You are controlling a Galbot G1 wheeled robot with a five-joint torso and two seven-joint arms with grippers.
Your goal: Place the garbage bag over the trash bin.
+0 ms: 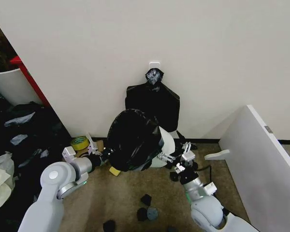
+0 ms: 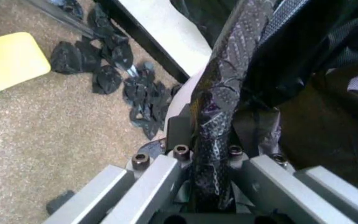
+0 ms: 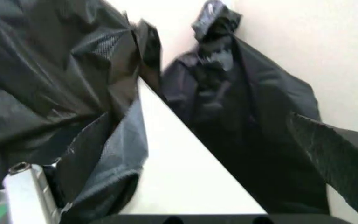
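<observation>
The garbage bag (image 1: pixel 133 139), glossy and black, lies draped over the top of the tilted trash bin (image 1: pixel 166 143), whose white wall shows on the right side. My left gripper (image 1: pixel 104 159) is at the bag's lower left edge. In the left wrist view it (image 2: pixel 213 163) is shut on a twisted strip of the garbage bag (image 2: pixel 219 98). My right gripper (image 1: pixel 178 163) sits against the bin's right side. In the right wrist view it (image 3: pixel 166 154) stands open, with a fold of the bag (image 3: pixel 110 154) beside one finger and the white bin (image 3: pixel 185 177) between the fingers.
A flat bunch of black bags (image 1: pixel 154 101) hangs on the wall behind the bin. A white board (image 1: pixel 261 164) leans at the right. A yellow tape roll (image 1: pixel 79 143), black scraps (image 1: pixel 147 209) on the carpet, a white drum (image 1: pixel 12 84) and piled clutter (image 1: pixel 19 128) lie to the left.
</observation>
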